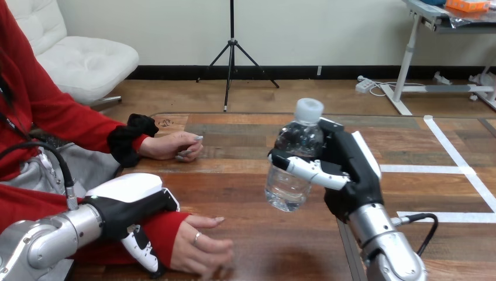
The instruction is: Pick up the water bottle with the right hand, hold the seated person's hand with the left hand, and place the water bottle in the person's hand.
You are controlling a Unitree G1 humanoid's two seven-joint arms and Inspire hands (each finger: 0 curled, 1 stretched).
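Water bottle (291, 158) up, right hand (351, 167) fingers wrapped round it; left hand (126, 199) fingers curled over person's wrist (166, 231). Handover not yet done.

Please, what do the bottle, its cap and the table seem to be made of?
Bottle: probably thin clear plastic, glossy; one sees through it. Cap: likely plastic, matte, whitish and opaque. Table: wood or wood veneer, brown, with visible grain and plank seams, slight sheen.

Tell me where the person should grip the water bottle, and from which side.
The water bottle's lower body, from the view's left: the right hand wraps its middle from the right, leaving the rounded bottom free below the thumb.
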